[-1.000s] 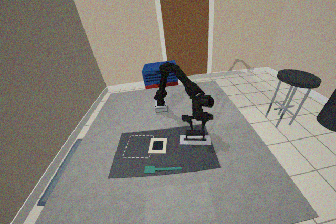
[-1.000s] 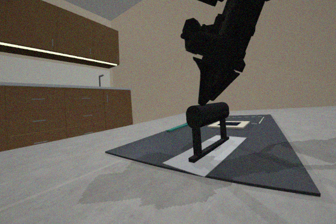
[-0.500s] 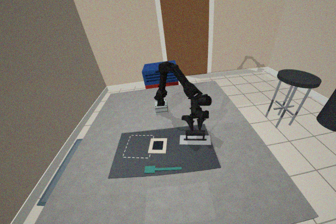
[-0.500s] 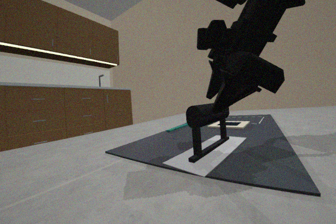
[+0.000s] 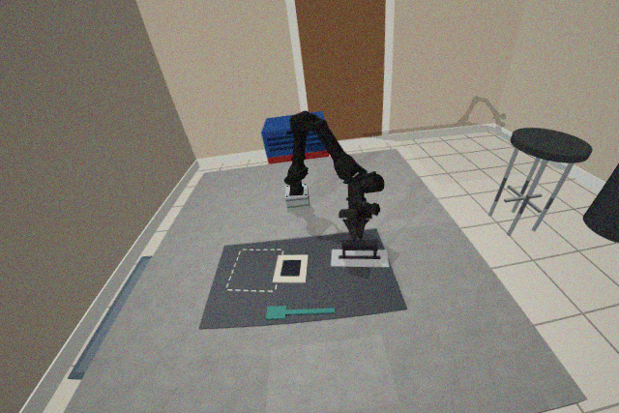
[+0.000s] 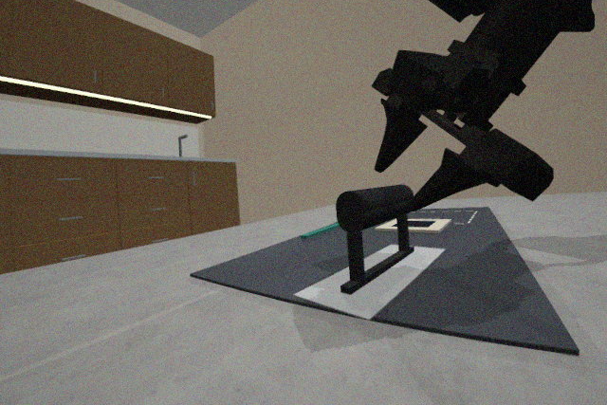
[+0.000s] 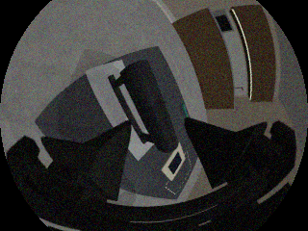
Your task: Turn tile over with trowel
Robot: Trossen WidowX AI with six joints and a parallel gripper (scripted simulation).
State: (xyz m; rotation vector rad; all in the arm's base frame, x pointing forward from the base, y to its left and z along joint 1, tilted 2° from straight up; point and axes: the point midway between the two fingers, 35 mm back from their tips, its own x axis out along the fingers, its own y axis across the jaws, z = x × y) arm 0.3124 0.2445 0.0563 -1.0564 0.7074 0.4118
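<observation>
from the top view, a teal tool (image 5: pixel 276 311) (image 6: pixel 321 230) (image 7: pixel 185 111) lies along the near edge of the surface (image 5: pixel 319 293) (image 6: pixel 466 303) (image 7: pixel 67 111). the tile (image 5: pixel 290 268) (image 6: pixel 413 224) (image 7: pixel 174 163), marked side up, overlaps the dashed outline. the black-handled trowel (image 5: pixel 359 262) (image 6: pixel 375 207) (image 7: pixel 151 106) rests by the right edge, the pincer (image 5: pixel 358 237) (image 6: pixel 395 190) (image 7: pixel 158 122) spread at its handle.

Dark mat (image 5: pixel 355 293) (image 6: pixel 466 297) (image 7: pixel 67 111) on grey table (image 5: pixel 215 363) (image 6: pixel 147 341) (image 7: pixel 43 58)

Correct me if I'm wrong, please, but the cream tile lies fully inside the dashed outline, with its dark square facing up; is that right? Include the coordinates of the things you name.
Not quite: the cream tile (image 5: pixel 303 269) (image 6: pixel 442 225) (image 7: pixel 167 170) lies mostly outside the dashed outline (image 5: pixel 250 290) (image 6: pixel 472 216) (image 7: pixel 169 191), as the top view shows. Its dark square (image 5: pixel 290 268) (image 6: pixel 413 224) (image 7: pixel 175 163) does face up.
</observation>
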